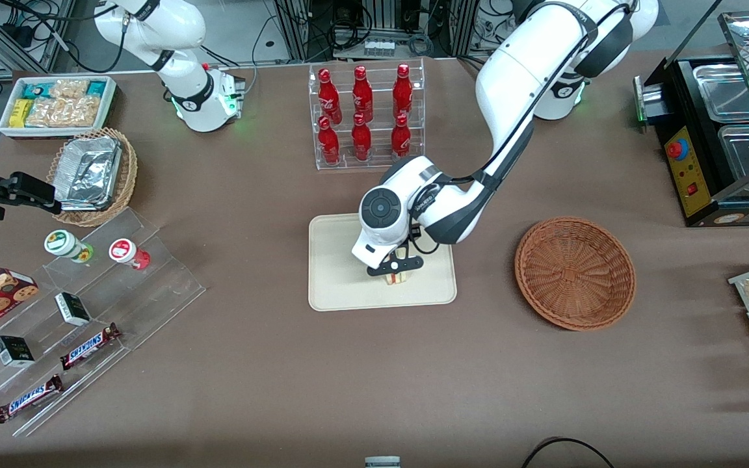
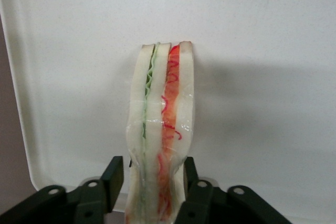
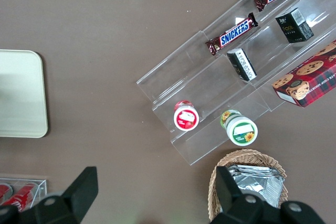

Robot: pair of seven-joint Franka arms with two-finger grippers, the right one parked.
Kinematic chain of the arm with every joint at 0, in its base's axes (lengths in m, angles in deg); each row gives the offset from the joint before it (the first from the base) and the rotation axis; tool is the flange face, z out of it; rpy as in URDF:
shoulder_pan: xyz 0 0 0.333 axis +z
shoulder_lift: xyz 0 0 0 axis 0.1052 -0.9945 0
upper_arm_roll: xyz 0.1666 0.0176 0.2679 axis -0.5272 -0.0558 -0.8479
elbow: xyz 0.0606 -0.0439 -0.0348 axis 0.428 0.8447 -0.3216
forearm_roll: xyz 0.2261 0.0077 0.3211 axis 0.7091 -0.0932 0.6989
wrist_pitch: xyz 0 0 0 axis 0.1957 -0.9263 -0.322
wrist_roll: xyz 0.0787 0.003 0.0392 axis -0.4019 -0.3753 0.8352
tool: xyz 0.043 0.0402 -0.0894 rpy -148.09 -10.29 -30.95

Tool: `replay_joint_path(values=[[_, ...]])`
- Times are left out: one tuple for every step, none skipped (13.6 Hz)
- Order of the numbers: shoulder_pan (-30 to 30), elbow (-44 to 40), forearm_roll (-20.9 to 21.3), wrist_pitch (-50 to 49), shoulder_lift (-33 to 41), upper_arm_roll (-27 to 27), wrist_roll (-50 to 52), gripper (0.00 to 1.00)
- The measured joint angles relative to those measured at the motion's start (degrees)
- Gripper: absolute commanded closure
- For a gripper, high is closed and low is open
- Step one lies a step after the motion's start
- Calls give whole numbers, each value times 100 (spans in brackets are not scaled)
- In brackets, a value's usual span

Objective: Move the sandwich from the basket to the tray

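The sandwich [image 1: 395, 279], a pale wedge with green and red filling [image 2: 160, 103], stands on edge between the fingers of my left gripper [image 1: 396, 270]. The gripper [image 2: 153, 169] is shut on the sandwich and holds it low over the cream-beige tray [image 1: 335, 286], near the tray edge closest to the front camera. I cannot tell whether the sandwich touches the tray [image 2: 262, 51]. The reddish-brown wicker basket [image 1: 575, 273] sits beside the tray toward the working arm's end and holds nothing.
A clear rack of red bottles [image 1: 365, 117] stands farther from the front camera than the tray. Clear stepped shelves with snack bars and cups [image 1: 82, 312], a tan basket of foil trays [image 1: 91, 175] and a white snack bin [image 1: 56, 104] lie toward the parked arm's end. A black appliance [image 1: 719, 136] stands at the working arm's end.
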Motion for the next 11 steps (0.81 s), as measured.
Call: replay_joint_path(values=[[0,-29,0,-4,0,0,1,0],[0,-82,0,-33,2,0,4,0],[1,-164,0,-117,4,0,5,0],[3,-283,0,-262,9,0,5,0],[5,-427,-1,-448,16,0,5,0],[5,-580,-1,-640,23,0,5,0],[5,-716,-1,-815,36,2,-3,0],[5,-815,-1,-962,69,6,-36,0],[5,-881,-1,-1106,129,13,-106,0],[4,-916,-1,-1249,220,16,-181,0],[11,-941,-1,-1392,337,15,-242,0]])
